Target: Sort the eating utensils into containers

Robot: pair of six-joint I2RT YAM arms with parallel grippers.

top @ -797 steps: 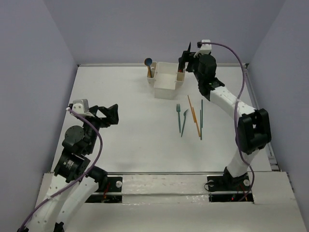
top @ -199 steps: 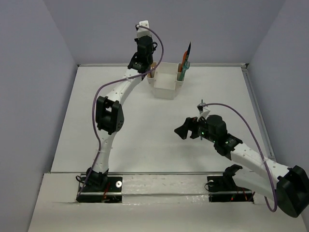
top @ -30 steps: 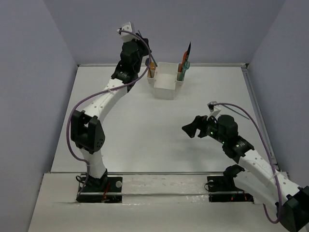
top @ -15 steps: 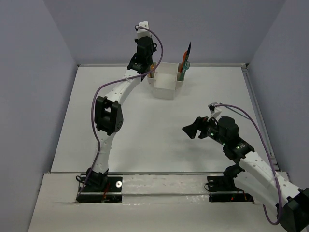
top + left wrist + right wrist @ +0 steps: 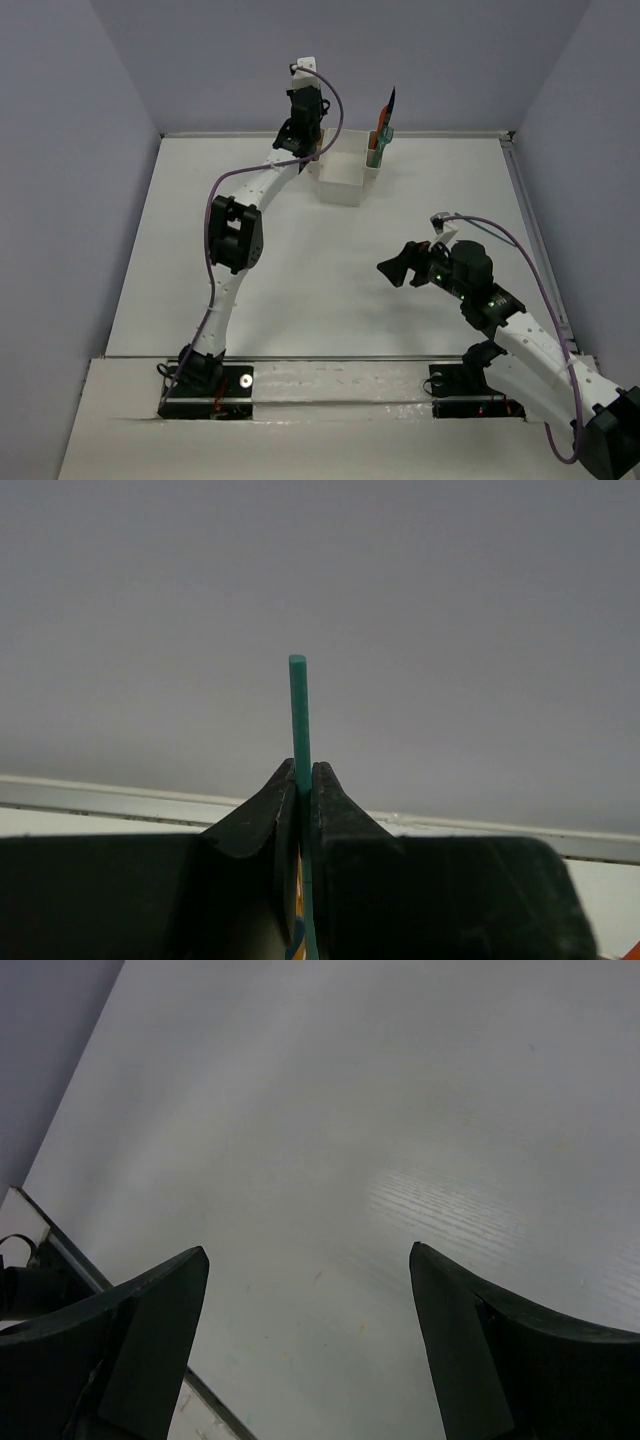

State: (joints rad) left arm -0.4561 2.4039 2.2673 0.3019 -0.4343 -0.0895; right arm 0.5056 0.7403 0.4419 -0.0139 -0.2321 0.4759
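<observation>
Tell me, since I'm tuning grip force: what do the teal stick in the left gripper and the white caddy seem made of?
The teal stick looks like matte plastic: even saturated colour, smooth sides, flat-cut tip. The white caddy is probably thin moulded plastic, with plain opaque white walls; too small to be sure.

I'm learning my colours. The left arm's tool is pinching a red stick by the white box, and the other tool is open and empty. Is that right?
Not quite. The stick pinched in the left tool is teal, not red, as the left wrist view shows. The rest is right: it is by the white box, and the right tool is open and empty.
</observation>
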